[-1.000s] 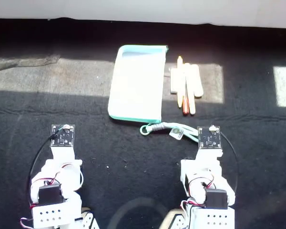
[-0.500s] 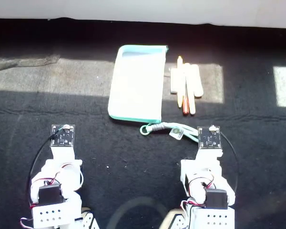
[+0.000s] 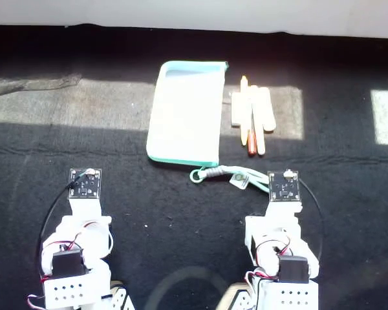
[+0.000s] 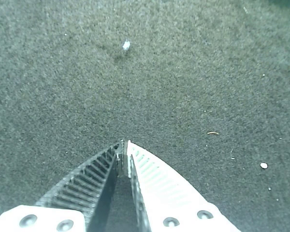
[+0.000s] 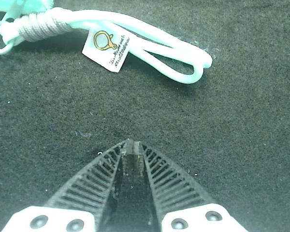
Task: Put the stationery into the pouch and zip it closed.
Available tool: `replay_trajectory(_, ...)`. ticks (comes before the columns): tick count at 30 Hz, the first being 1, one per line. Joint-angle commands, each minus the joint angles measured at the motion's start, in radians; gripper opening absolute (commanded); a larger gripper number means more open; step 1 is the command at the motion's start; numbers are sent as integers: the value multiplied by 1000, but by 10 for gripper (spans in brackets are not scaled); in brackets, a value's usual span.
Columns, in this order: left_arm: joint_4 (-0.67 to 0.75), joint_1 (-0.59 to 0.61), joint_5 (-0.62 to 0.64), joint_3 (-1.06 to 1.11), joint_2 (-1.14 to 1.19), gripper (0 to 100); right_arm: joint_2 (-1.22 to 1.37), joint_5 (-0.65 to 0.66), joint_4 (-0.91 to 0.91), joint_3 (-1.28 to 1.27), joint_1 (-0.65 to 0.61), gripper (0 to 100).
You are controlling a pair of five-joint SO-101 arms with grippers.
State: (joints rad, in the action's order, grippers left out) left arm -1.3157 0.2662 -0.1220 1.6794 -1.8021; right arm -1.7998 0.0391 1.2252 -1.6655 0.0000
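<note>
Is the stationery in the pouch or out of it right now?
Out. The stationery lies in a row beside the pouch, apart from it.

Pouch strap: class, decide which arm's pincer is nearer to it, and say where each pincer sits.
Right. The right pincer sits just short of the pouch strap, close to its loop; the left pincer sits over bare black cloth, well off to the side.

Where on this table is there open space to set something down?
Bare mat lies left of the pouch, ahead of the left gripper, and between both grippers. It's crowded right of the pouch, where the stationery sits and the strap runs toward the right gripper.
</note>
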Motion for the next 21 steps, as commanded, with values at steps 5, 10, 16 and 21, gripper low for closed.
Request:
replay_trajectory(5, -9, -31, 3, 18, -7, 11, -2, -6, 7, -142, 2, 9)
replay_trajectory(10, -9, -93, 6, 18, -7, 11, -2, -6, 7, -142, 2, 9)
replay_trajectory(16, -9, -131, 6, 18, -7, 10, -2, -5, 7, -142, -1, 9)
replay_trajectory(21, -9, -131, 6, 18, -7, 10, -2, -3, -1, -142, -5, 12)
